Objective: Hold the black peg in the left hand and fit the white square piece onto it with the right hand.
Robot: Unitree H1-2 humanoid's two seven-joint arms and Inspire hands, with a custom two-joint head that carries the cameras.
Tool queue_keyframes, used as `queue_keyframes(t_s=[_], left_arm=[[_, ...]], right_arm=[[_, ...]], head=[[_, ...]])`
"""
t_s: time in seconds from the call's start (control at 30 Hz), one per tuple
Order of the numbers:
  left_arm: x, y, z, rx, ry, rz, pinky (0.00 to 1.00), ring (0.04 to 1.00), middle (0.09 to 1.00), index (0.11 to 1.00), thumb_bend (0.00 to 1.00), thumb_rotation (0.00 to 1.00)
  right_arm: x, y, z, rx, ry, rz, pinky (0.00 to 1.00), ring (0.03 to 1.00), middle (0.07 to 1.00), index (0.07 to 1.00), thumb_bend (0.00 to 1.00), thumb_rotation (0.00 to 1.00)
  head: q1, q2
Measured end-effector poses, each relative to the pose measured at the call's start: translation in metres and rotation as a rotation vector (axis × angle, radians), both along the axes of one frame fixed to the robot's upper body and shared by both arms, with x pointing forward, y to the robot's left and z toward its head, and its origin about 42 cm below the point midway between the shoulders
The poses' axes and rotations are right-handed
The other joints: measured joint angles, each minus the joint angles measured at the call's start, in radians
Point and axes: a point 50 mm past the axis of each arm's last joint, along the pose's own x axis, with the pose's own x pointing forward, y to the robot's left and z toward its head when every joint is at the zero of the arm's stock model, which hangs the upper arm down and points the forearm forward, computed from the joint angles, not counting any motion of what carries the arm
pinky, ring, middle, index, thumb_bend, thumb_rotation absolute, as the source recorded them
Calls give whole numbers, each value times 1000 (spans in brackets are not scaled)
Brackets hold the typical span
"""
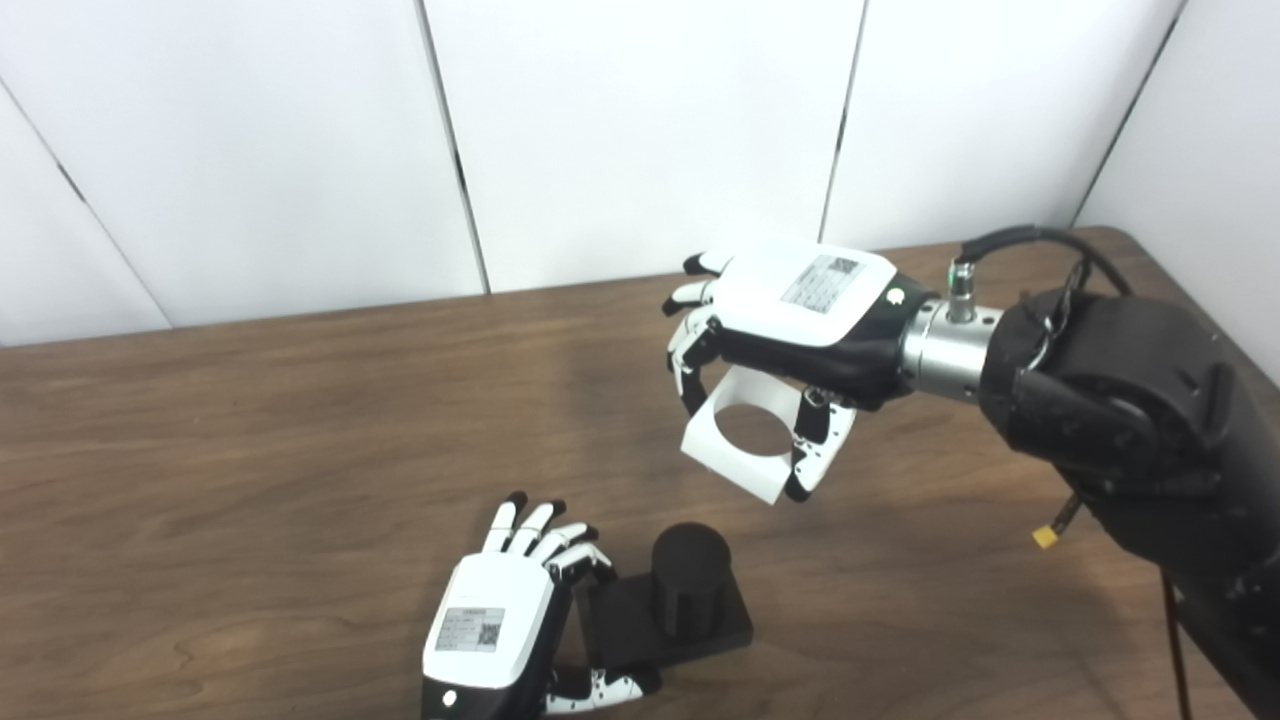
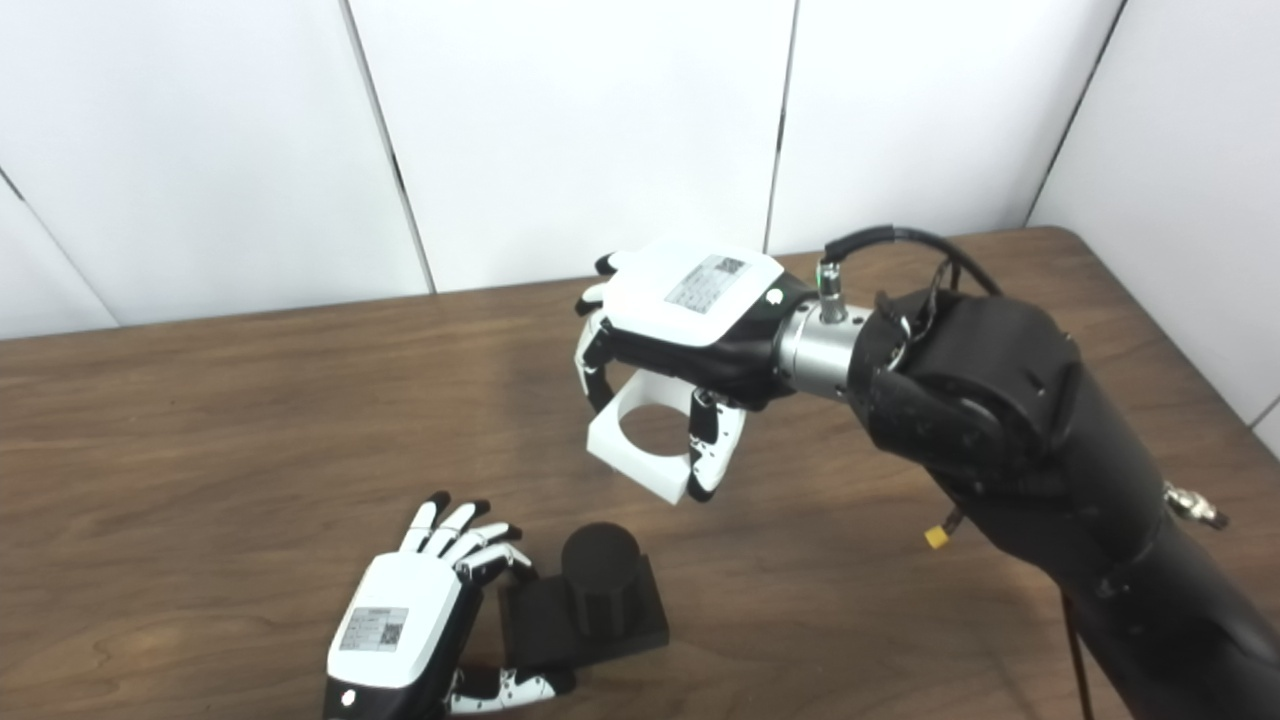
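Wooden table (image 1: 250, 450): left hand (image 1: 500, 610) clamps black peg (image 1: 685, 595) base, near edge; right hand (image 1: 790, 320) grips white square piece (image 1: 745, 455) aloft, beyond it.

Black peg (image 1: 690, 590) on its square base — one; white square piece (image 1: 760, 438) with round hole — one; robot hands — two, left hand (image 1: 495, 620) and right hand (image 1: 800, 320); wooden bench (image 1: 250, 450) — one.

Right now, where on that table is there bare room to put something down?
The whole left stretch of the table, from the wall to the near edge, is bare. It is crowded at centre: the left hand by the black peg, and the right hand holding the white square piece above.
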Motion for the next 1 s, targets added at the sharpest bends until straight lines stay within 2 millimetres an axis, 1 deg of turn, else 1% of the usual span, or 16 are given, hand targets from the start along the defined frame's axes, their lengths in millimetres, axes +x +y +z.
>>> queue_keyframes(t_s=[0.1,0.23,0.33,0.47,0.53,0.6,0.63,0.8,1.0], left_arm=[[0,0,0,-1,-1,-1,1000,906,795,487,517,55],[0,0,1,-1,-1,0,1000,909,796,487,516,56],[0,0,1,-1,0,-1,1000,909,797,487,517,56],[0,0,2,2,1,-3,1000,910,795,487,517,55],[0,0,2,2,0,-3,1000,909,794,487,518,55],[0,0,3,3,0,-3,1000,908,794,487,517,56],[0,0,3,4,-1,-4,1000,906,794,487,517,56],[-1,-1,4,16,-7,-4,1000,909,795,487,516,57],[-1,-1,4,13,-6,-2,1000,913,795,487,516,57]], right_arm=[[0,2,3,18,43,1,1000,912,768,483,524,135],[0,4,5,34,57,3,988,906,763,483,524,136],[-4,7,4,32,62,23,986,899,759,483,524,134],[-5,11,0,19,77,45,973,897,759,483,524,133],[-6,11,-1,16,81,48,966,895,757,483,524,132],[-7,11,-6,11,96,51,972,893,754,483,524,133],[-8,12,-11,7,110,52,974,893,753,483,524,134],[-7,13,-37,-30,177,38,995,898,757,483,524,134],[-8,14,-38,-27,167,32,1000,910,770,484,523,132]], head=[[-2,8],[0,11],[-3,26],[-3,26],[-5,32],[0,34],[14,34],[14,34],[12,35]])
